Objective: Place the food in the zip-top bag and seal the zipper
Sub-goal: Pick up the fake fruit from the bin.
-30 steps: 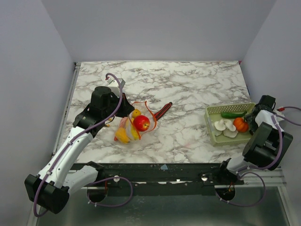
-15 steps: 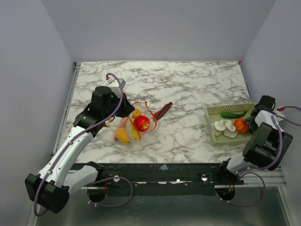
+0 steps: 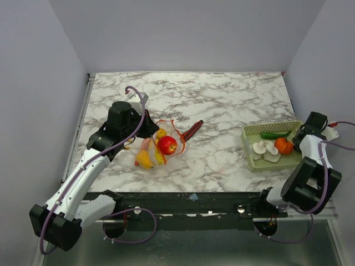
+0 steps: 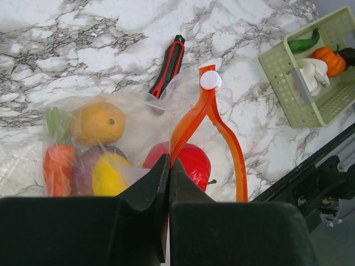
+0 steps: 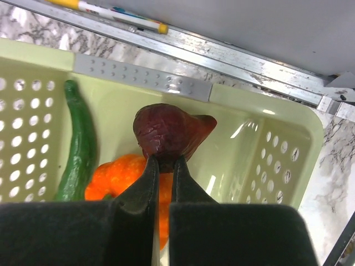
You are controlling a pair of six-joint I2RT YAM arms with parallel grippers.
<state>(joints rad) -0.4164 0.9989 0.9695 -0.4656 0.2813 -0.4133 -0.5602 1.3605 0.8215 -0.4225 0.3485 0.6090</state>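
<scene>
Food [image 5: 169, 132], dark maroon, sits pinched between right jaws, above basket [image 5: 260, 138].

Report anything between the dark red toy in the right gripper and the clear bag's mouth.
Only the pale green plastic basket's bag-side wall, which the dark red toy must clear. Beyond it the marble looks bare to the clear zip-top bag; the red-and-black stick lies beside its mouth.

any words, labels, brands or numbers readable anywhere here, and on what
No text can be read in any view.
Pen beyond the basket: small coloured marks on its white barrel, too blurred to read.
Grey strip on the basket's rim: only dots, no letters.
</scene>
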